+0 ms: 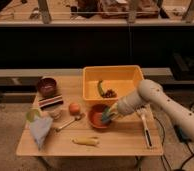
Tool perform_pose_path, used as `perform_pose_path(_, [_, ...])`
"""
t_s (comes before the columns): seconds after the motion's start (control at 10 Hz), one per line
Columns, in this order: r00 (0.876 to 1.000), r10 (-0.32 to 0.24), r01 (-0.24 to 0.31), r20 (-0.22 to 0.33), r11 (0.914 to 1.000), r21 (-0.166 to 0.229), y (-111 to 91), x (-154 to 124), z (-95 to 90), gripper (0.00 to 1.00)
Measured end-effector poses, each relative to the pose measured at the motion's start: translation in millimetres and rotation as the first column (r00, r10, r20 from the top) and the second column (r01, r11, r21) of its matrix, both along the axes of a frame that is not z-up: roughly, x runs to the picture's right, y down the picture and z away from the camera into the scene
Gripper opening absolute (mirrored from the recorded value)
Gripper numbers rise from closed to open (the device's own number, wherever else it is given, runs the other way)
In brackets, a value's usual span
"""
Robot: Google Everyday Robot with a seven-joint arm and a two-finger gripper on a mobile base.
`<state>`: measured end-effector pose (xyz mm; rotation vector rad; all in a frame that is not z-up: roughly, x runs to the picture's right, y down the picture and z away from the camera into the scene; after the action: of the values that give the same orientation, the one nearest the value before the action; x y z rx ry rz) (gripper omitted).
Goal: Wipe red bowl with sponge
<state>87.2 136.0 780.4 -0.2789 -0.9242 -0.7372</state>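
The red bowl (96, 118) sits on the wooden table (120, 142) just in front of the yellow tub. The sponge (109, 113), teal-blue, is inside the bowl at its right side. My gripper (111, 115) reaches in from the right on the white arm (155, 100) and is shut on the sponge, pressing it into the bowl. The fingertips are hidden by the sponge and the bowl rim.
A yellow tub (112, 80) holds a slim green item (100, 88) and dark grapes. A maroon bowl (46, 86), a pale blue cloth (40, 131), an orange fruit (74, 108), a spoon (67, 123), a banana (86, 141) and a brush (145, 129) lie around.
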Motion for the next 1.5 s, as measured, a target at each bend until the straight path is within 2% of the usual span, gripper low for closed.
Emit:
perform_pose_path(0.2, [1.000, 0.001, -0.001, -0.008, 1.0000, 0.007, -4, -8, 8.6, 0.00])
perform_pose_path(0.4, [1.000, -0.003, 0.003, 0.011, 0.9998, 0.019, -9, -25, 10.3, 0.00])
perform_pose_path(0.7, [0.995, -0.036, 0.029, 0.090, 0.9971, 0.070, -18, -59, -1.5, 0.00])
perform_pose_path(0.9, [0.988, -0.062, 0.049, 0.145, 0.9949, 0.088, -10, -74, -13.5, 0.00])
perform_pose_path(1.2, [0.981, -0.070, 0.056, 0.181, 0.9954, 0.078, 10, -67, -30.2, 0.00])
perform_pose_path(1.5, [0.981, -0.069, 0.060, 0.179, 0.9966, 0.056, 26, -43, -40.0, 0.00])
